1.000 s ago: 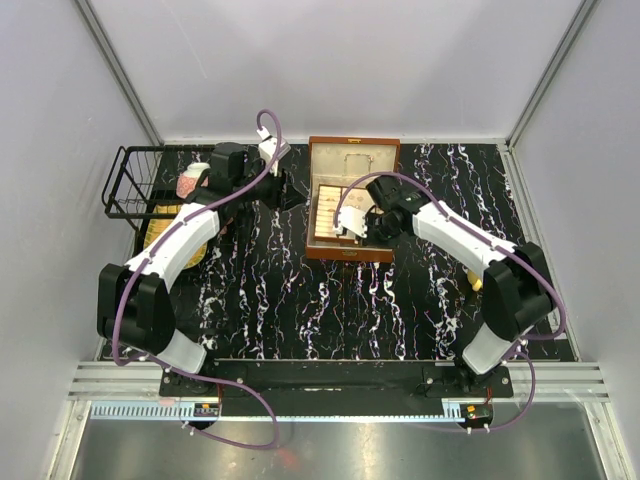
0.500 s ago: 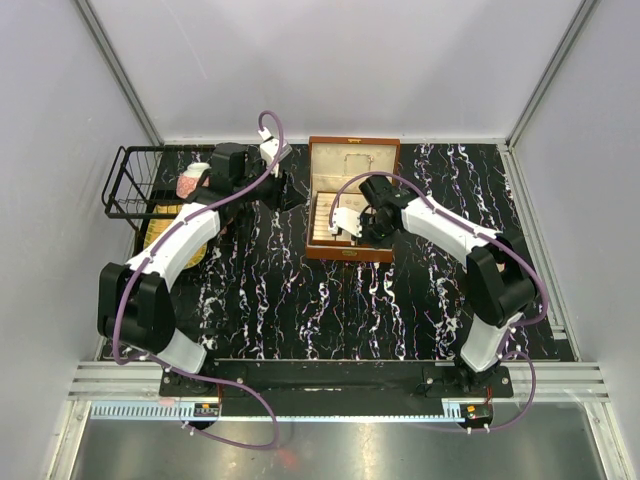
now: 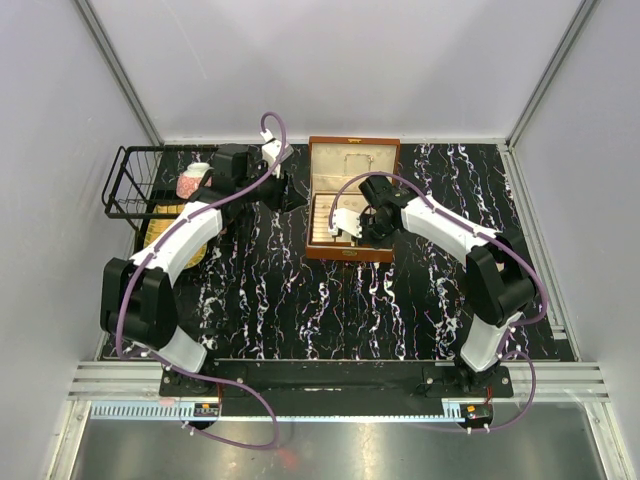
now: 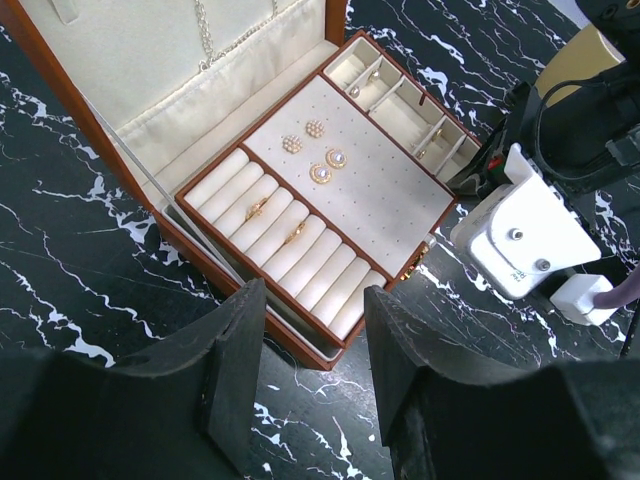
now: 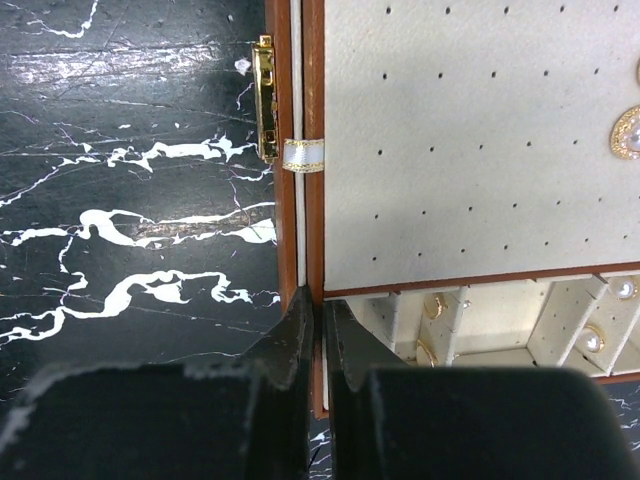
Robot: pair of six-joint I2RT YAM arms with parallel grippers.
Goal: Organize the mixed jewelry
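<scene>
Our right end effector is clenched on the tray rim, with earrings just right of it in frame. Our left end effector hangs released and empty, with rings above it in the box.

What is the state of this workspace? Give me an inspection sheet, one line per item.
Surface: black marble table, white veins.
Job's things: open brown box; rings in the rolls, earrings on the pad, chain in the lid.
Clutter: wire basket at the left edge, pink-white item inside.
Grippers: left gripper open, empty, beside the box; right gripper shut at the box's front edge.
Cables: purple cable looping off each arm.
Surroundings: grey walls, metal rail at the near edge.
</scene>
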